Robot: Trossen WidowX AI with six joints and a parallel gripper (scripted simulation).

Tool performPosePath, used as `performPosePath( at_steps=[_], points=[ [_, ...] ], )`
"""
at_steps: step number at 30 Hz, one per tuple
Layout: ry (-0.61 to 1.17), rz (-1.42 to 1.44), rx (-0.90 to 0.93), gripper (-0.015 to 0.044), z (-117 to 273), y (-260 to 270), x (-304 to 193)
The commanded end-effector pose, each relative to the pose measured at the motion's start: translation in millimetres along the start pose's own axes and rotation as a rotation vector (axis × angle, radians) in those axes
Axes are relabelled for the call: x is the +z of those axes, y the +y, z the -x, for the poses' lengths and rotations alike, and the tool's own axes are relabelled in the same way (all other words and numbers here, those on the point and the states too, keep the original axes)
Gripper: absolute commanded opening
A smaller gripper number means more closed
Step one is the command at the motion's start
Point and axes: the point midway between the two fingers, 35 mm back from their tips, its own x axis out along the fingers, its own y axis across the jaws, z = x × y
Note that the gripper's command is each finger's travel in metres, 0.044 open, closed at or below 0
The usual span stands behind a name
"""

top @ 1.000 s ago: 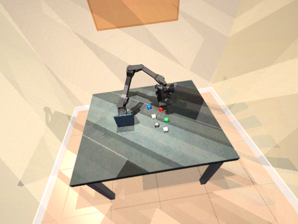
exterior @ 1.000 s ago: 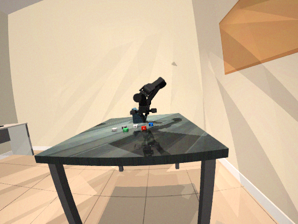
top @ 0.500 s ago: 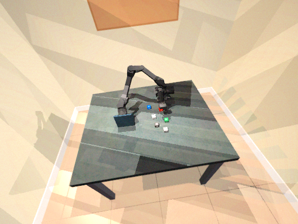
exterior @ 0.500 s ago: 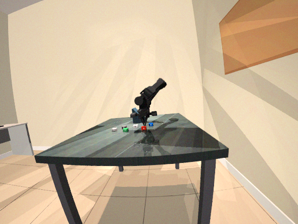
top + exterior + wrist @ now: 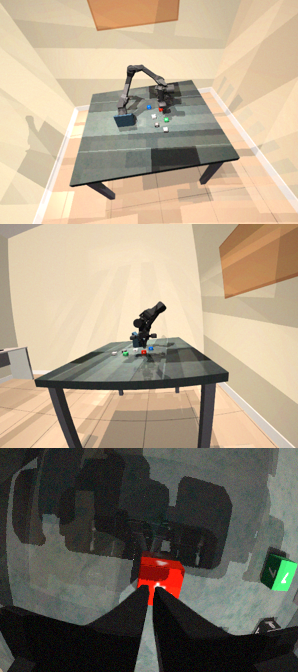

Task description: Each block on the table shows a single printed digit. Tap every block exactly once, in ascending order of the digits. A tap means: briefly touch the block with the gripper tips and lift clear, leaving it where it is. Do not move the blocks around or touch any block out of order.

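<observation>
My gripper [image 5: 144, 347] [image 5: 150, 592] is shut, its tips at the top of the red block [image 5: 160, 110] [image 5: 144, 352] [image 5: 172, 579]; whether they touch is unclear. The tips hide most of the red block's digit. The green block [image 5: 166, 119] [image 5: 125, 354] [image 5: 284, 571] shows what looks like a 7. The grey block [image 5: 156, 124] [image 5: 124, 351] is partly seen in the wrist view. A blue block [image 5: 149, 107] [image 5: 151, 348], a white block [image 5: 153, 116] [image 5: 135, 350] and another white block [image 5: 166, 130] [image 5: 114, 353] sit apart; their digits are too small to read.
A blue upright panel [image 5: 124, 120] stands by the arm's base on the table [image 5: 114, 158] [image 5: 107, 376]. The white block nearest the red one lies between the blue and green blocks. Dark shadows of the arm fall around the red block.
</observation>
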Motion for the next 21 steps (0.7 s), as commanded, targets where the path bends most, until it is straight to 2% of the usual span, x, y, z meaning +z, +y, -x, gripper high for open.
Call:
performPosePath(
  at_steps=[1, 3, 8, 13, 21],
  points=[
    [-0.005, 0.008, -0.003, 0.002, 9, 1, 1],
    [-0.006, 0.008, -0.005, 0.002, 19, 1, 2],
    [-0.005, 0.007, -0.006, 0.002, 87, 1, 1],
    [-0.005, 0.007, -0.006, 0.002, 90, -1, 1],
    [-0.006, 0.008, -0.014, 0.002, 93, -120, 22]
  ],
)
